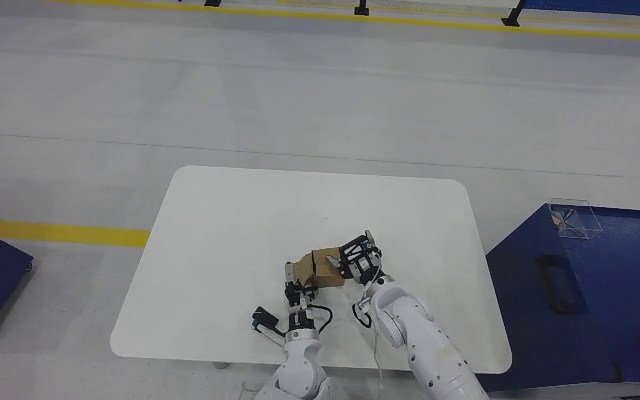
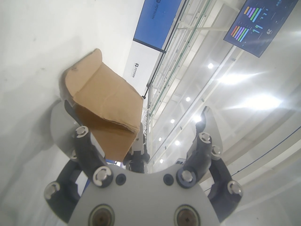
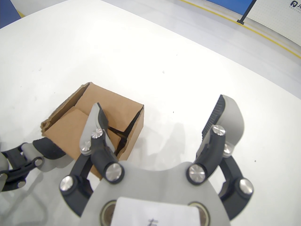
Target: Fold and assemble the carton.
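Observation:
A small brown carton (image 1: 320,267) stands on the white table (image 1: 250,220), near its front middle. Its small top flaps are folded in, with dark gaps between them (image 3: 122,132), but the large lid flap hangs open on the left. My right gripper (image 1: 358,258) is at the carton's right side and is open (image 3: 160,111). One of its fingers (image 3: 97,116) lies over the carton's top (image 3: 110,99); the other hangs above bare table. My left gripper (image 1: 297,290) is at the carton's near left corner and is open wide (image 2: 136,108). One of its fingers (image 2: 61,116) is against the carton's side (image 2: 105,95), and that finger (image 3: 47,151) also appears beside the box.
A dark blue cabinet (image 1: 570,290) stands off the table's right edge, with a clear container (image 1: 575,215) on it. The table's front edge (image 1: 300,355) runs just behind both wrists. Bare tabletop lies beyond and to both sides of the carton.

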Tool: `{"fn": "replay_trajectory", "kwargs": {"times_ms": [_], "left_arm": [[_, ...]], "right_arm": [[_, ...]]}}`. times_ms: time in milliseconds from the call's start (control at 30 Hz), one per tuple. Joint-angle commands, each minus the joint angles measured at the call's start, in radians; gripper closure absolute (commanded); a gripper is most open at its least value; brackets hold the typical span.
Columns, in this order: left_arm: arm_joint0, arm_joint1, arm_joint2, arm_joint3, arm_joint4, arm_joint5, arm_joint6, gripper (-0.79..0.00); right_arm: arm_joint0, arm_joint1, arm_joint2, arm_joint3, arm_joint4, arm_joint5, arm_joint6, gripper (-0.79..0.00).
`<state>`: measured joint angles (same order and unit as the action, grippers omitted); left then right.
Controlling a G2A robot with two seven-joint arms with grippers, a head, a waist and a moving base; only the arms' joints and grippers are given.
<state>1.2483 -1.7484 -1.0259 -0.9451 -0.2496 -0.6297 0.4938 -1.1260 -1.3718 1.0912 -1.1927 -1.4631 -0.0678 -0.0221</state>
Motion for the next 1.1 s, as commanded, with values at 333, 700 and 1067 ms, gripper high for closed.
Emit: {"fn": "replay_trajectory", "kwargs": {"times_ms": [333,700,1067], "left_arm": [[0.009,-0.002,-0.041,-0.031,0.127,-0.033,0.088,-0.785],[0.018,-0.010,-0.050,-0.061,0.278,-0.131,0.161,-0.785],[0.012,-0.023,-0.026,-0.046,0.364,-0.159,0.118,-0.785]], "right_arm": [[-0.012,0.001,0.008,-0.014,-0.014,-0.006,0.003,-0.785],[-0.022,0.002,0.016,-0.025,-0.029,-0.010,0.013,-0.785],[-0.057,0.012,0.093,-0.077,0.025,0.012,-0.004,-0.785]]}}
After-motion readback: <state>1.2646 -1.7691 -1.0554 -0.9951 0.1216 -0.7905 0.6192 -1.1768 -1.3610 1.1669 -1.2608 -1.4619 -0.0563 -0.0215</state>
